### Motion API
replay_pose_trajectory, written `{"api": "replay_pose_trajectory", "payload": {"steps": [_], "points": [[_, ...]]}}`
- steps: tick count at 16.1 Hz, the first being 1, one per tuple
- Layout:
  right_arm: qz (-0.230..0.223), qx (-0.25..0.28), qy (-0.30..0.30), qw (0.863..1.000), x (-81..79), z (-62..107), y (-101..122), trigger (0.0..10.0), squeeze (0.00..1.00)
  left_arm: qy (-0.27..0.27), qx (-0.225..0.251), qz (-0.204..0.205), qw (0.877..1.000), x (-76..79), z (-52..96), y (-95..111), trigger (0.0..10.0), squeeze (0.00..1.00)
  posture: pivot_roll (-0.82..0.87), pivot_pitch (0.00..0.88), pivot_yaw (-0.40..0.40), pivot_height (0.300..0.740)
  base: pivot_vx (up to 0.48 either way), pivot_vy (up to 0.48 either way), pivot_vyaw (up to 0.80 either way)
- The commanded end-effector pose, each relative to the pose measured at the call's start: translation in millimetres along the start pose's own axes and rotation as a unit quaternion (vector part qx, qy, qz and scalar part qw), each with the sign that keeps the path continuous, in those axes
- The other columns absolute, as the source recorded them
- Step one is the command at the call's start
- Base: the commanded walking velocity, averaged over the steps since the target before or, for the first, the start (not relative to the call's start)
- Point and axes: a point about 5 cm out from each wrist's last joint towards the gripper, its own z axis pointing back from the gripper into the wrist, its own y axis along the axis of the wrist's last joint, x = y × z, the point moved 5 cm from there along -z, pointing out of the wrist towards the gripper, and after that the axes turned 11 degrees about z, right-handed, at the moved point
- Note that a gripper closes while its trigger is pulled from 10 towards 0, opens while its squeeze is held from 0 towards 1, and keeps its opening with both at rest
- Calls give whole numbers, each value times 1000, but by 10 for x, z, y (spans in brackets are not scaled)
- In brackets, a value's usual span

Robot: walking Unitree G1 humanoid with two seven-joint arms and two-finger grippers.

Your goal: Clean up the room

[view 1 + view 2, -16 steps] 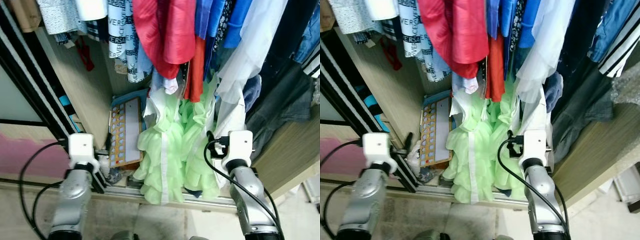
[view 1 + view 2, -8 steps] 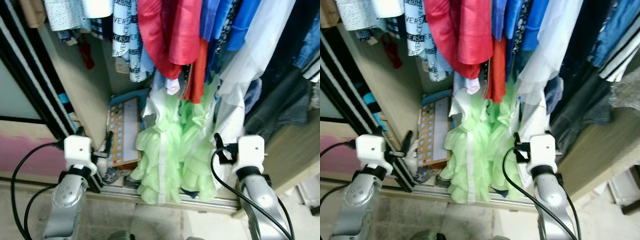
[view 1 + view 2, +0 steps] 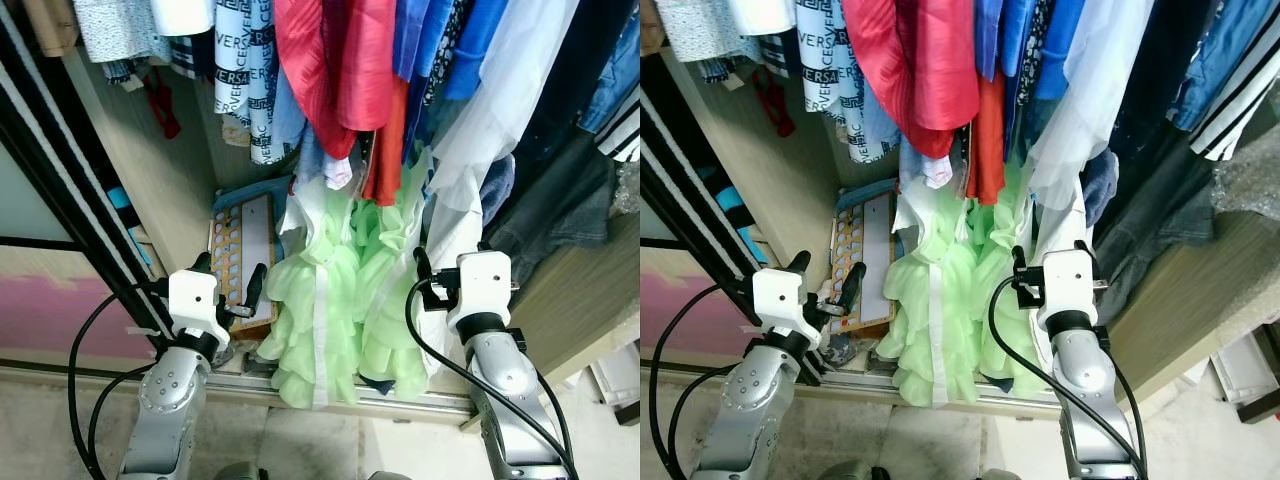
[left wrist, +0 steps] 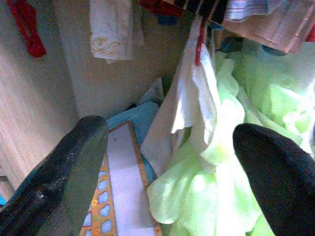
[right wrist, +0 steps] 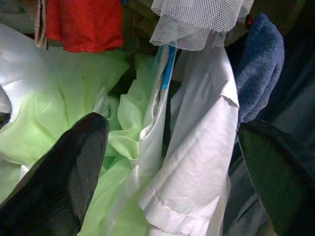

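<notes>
Your left gripper [image 4: 167,147] holds its jaws wide, empty, before the patterned board [image 3: 240,255] at the wardrobe floor's left corner. Your right gripper [image 5: 172,147] also has its jaws wide, empty, facing a hanging white shirt [image 5: 197,162]. Between them drapes the light-green ruffled dress [image 3: 330,310], reaching the wardrobe's sliding-door track [image 3: 420,403].

One green ruffled dress [image 3: 335,310], one red top [image 3: 335,60], one white shirt [image 3: 490,120], one stencil board [image 3: 240,255], two grippers, left [image 3: 228,283] and right [image 5: 167,167], both spread wide.
</notes>
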Motion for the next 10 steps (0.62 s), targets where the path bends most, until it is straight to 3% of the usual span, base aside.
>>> {"api": "replay_pose_trajectory", "payload": {"steps": [1, 2, 5, 7, 10], "points": [[-25, 3, -4, 1000, 1, -53, -9, 10000, 0, 48, 14, 16, 999, -169, 8, 52, 10000, 0, -24, 0, 34, 740, 0, 0, 0], [-38, 6, -8, 999, -4, -83, -1, 10000, 0, 68, 16, 25, 997, -242, 20, 55, 10000, 0, -21, 0, 39, 740, 0, 0, 0], [-57, 7, -7, 998, -109, -99, 34, 10000, 0, 64, 9, 16, 998, -262, 27, 38, 10000, 0, -10, 0, 50, 740, 0, 0, 0], [-56, 2, -10, 998, -66, -64, -2, 10000, 0, 61, 3, 15, 998, -272, 16, 34, 10000, 0, -17, 0, 51, 740, 0, 0, 0], [-55, -1, -1, 998, -102, -64, -17, 10000, 0, 63, -1, 7, 998, -278, 12, 32, 10000, 0, -10, 0, 44, 740, 0, 0, 800]]}}
